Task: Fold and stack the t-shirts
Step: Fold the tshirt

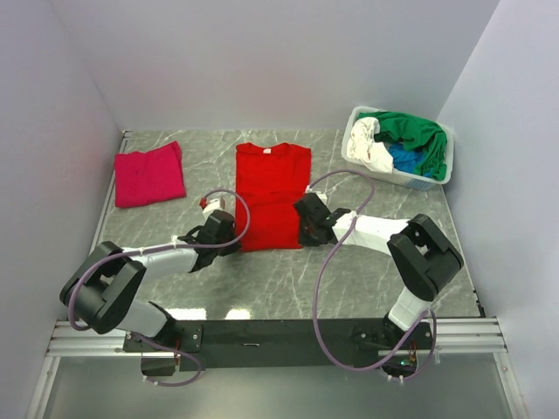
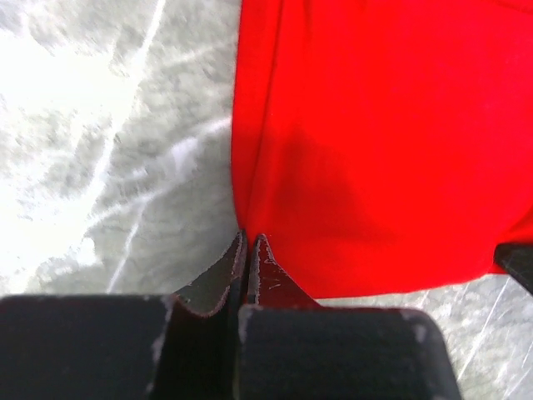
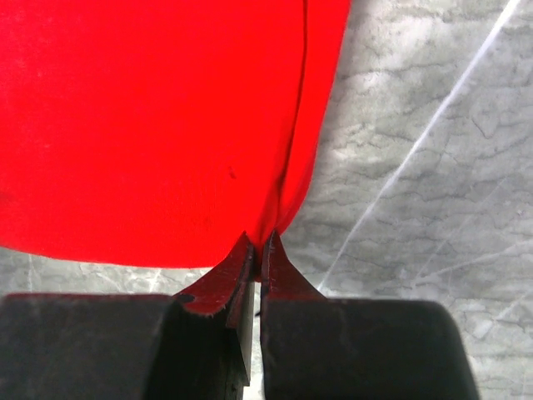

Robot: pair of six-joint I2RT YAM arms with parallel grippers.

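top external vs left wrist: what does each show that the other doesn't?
Top external only: the folded magenta t-shirt at far left, and the white basket of clothes at far right. Left wrist only: a close-up of the left gripper shut on the near left corner of the red t-shirt. Both: that shirt, that gripper and the marble table.

**Fig. Surroundings of the work area**

A grey marbled table, veined white, lies beneath and around the right gripper. A white plastic basket stands well beyond that gripper and to its right, in the far corner. Pale walls rise ahead and on both sides. A metal rail runs behind.
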